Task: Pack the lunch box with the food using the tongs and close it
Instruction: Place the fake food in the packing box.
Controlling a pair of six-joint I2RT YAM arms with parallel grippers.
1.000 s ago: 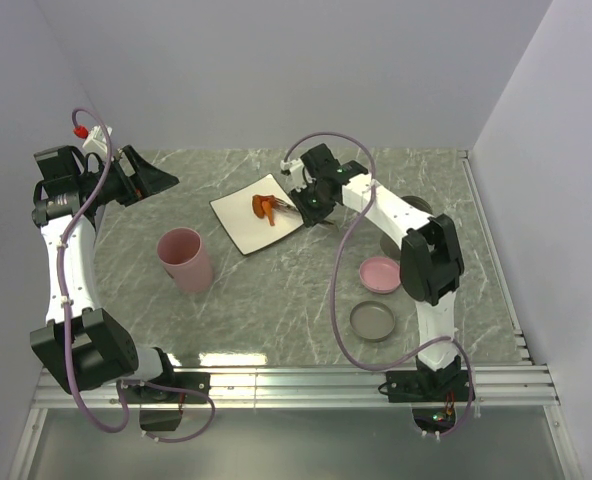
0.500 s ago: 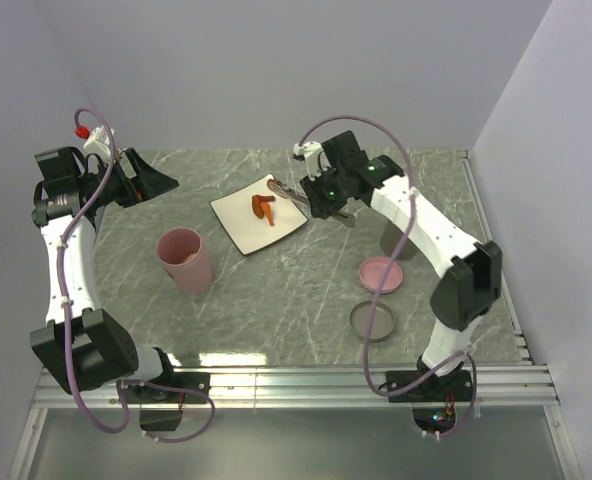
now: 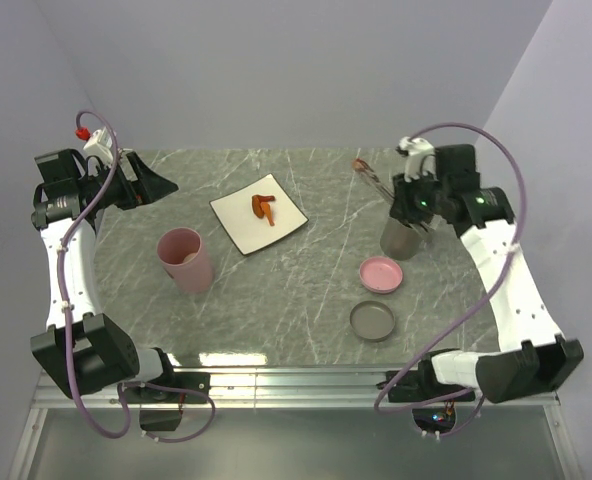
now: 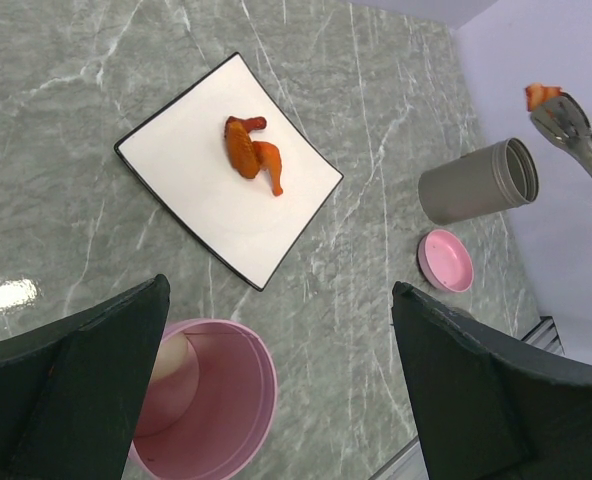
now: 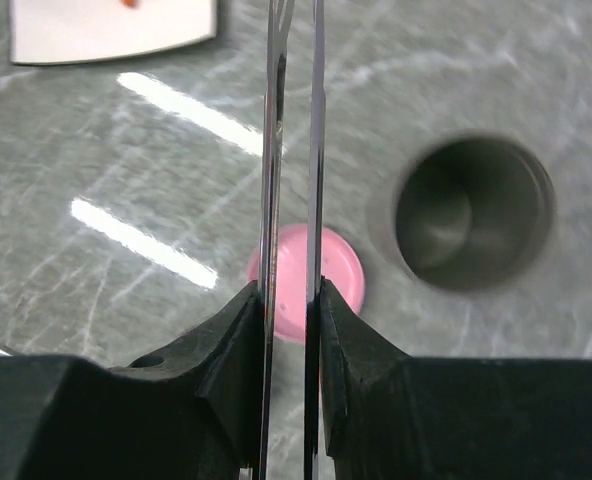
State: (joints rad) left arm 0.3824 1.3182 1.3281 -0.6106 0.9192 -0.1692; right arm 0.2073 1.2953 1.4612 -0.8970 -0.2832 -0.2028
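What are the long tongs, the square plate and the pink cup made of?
The tongs look like shiny metal: thin silver arms that mirror the light. The square plate looks like glazed ceramic or hard plastic: smooth white, dark edge; I can't tell which. The pink cup looks like matte plastic: even colour, no shine.

right tool (image 5: 289, 300) | tongs (image 4: 576, 135) (orange piece (image 4: 544, 96) pinched) | plate (image 4: 206, 180) → beside grey canister (image 4: 471, 185)

The top view looks steeply down from above the near edge, taking in the whole bench (image 3: 306, 300). The left wrist camera looks down from high and wide. The right wrist camera sits nearer, sighting along the tongs (image 5: 273, 150) between its fingers (image 5: 226, 350). All three share the pink lid (image 3: 380, 274) and grey canister (image 3: 401, 238).
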